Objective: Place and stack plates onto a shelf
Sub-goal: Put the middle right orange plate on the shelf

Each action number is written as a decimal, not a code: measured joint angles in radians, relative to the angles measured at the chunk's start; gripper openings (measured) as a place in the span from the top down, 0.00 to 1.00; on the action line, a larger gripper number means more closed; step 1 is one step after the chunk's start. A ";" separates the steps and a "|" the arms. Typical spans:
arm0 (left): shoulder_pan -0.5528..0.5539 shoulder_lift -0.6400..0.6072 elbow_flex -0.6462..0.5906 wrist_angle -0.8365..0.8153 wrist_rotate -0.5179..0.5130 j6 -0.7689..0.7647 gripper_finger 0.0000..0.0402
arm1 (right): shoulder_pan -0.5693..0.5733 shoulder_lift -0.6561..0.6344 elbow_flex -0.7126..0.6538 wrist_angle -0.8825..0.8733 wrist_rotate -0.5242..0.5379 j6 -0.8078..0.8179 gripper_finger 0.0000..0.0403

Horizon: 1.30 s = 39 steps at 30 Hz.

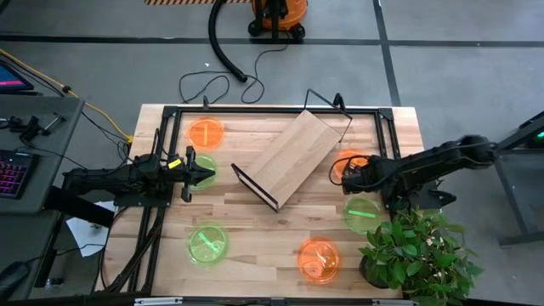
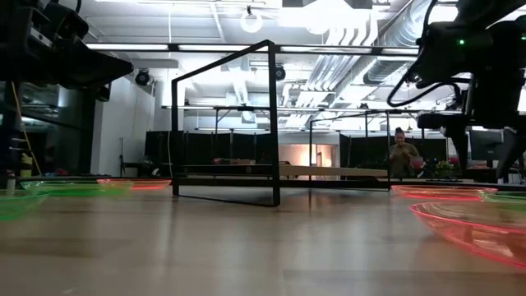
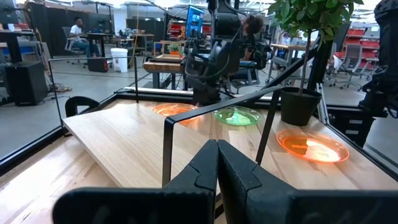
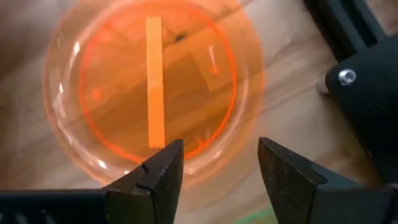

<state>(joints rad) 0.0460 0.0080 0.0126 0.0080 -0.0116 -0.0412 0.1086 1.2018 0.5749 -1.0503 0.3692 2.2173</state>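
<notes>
Across the tabletop (image 1: 255, 246) in the high view: shelf (image 1: 291, 156) set diagonally at centre, six plates spread around it. Orange plate (image 1: 206, 133) at rear left, green plate (image 1: 206, 243) at front left, orange plate (image 1: 319, 259) at front centre-right, green plate (image 1: 364, 214) beside the potted plant (image 1: 416, 255), orange plate (image 1: 348, 163) partly covered by the right arm. Sixth plate, green, under the left gripper (image 1: 201, 173).

Left wrist view only: left gripper fingers (image 3: 205, 171) pressed together, holding nothing, aimed at the shelf board (image 3: 124, 134).

Right wrist view only: right gripper (image 4: 214, 165) above the near rim of the orange plate (image 4: 155, 87), fingers parted with a clear gap, gripping nothing; contact with the rim cannot be judged.

Low view only: shelf wire frame (image 2: 226, 123) seen standing upright on the table, plate rims (image 2: 468, 226) at table level on both sides, a person (image 2: 401, 152) in the room behind.
</notes>
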 joint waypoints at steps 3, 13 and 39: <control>0.000 0.000 0.000 0.000 0.000 0.000 1.00 | 0.018 0.021 0.000 -0.004 -0.015 0.022 0.53; 0.000 0.000 0.000 0.000 0.000 0.000 1.00 | 0.040 0.142 0.000 0.020 -0.083 0.077 0.53; 0.000 0.000 0.000 0.000 0.000 0.000 1.00 | -0.084 0.272 0.000 0.123 0.001 0.071 0.53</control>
<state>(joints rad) 0.0463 0.0082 0.0127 0.0079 -0.0116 -0.0410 0.0245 1.4736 0.5751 -0.9276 0.3706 2.2879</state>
